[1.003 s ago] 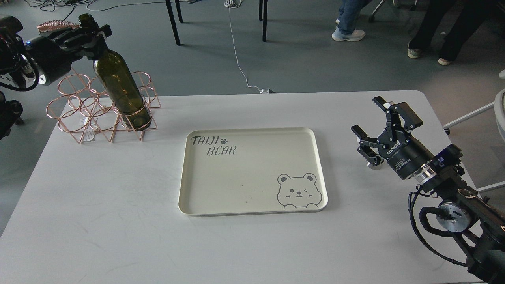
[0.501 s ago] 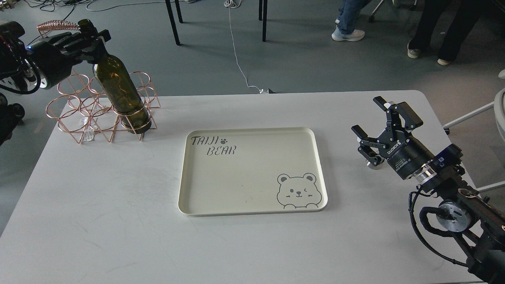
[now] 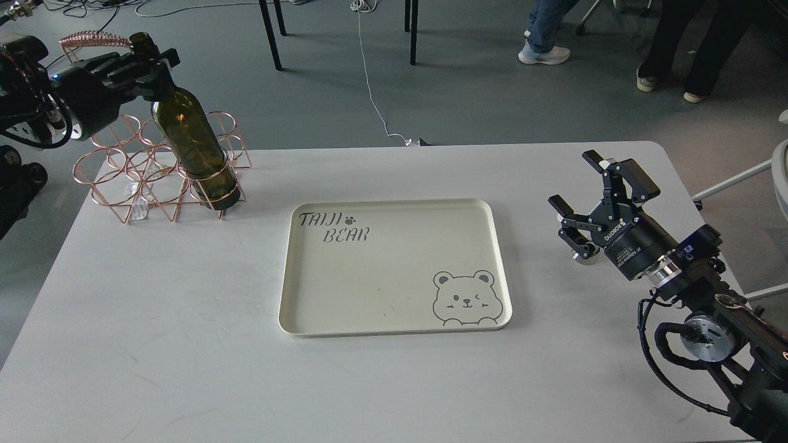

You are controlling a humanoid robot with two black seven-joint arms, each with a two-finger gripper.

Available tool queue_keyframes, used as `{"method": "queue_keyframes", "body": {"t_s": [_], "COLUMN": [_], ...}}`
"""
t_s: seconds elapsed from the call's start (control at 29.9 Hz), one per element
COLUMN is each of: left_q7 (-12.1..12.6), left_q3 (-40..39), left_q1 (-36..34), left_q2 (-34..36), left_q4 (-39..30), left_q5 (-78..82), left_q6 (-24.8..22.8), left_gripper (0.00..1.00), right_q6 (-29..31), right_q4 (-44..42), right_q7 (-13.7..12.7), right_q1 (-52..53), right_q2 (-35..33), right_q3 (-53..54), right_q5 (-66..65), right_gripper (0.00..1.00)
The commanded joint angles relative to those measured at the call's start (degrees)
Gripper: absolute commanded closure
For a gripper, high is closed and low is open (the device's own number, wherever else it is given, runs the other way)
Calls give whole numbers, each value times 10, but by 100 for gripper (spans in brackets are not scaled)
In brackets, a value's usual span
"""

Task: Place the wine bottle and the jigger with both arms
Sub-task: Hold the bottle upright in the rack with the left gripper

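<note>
The wine bottle (image 3: 192, 140), dark olive-green, leans left with its base inside a ring of the copper wire rack (image 3: 117, 178) at the table's back left. My left gripper (image 3: 149, 58) is shut on the bottle's neck, just below the mouth. My right gripper (image 3: 572, 179) is open, low over the table to the right of the tray. A small shiny metal piece (image 3: 583, 256) shows just under its lower finger. It looks like the jigger but is mostly hidden.
A cream tray (image 3: 394, 271) printed with "TAIJI BEAR" and a bear lies in the middle of the white table (image 3: 184, 344). Beyond the far edge are chair legs (image 3: 271, 37), a floor cable (image 3: 369, 80) and people's feet (image 3: 542, 54).
The left gripper and the bottle's neck have shifted slightly right and down, and the bottle still leans about as much in the rack. The right arm has not moved.
</note>
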Motion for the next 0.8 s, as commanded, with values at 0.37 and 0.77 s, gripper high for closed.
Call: {"method": "queue_keyframes", "body": {"t_s": [0.37, 0.77], "left_q7": [0, 0], "left_q3": [0, 0], "left_q1": [1, 2], "left_q2": [0, 0], "left_q4": [0, -2], "left_q5": [0, 0], "left_q6": [0, -2], "left_gripper": [45, 24], "right_q6": [0, 0], "right_q4": [0, 1], "right_q7": [0, -1], "right_q1": [0, 0], "right_q2": [0, 0], "right_q3": [0, 0], "right_q5": [0, 0], "right_gripper": [1, 1]}}
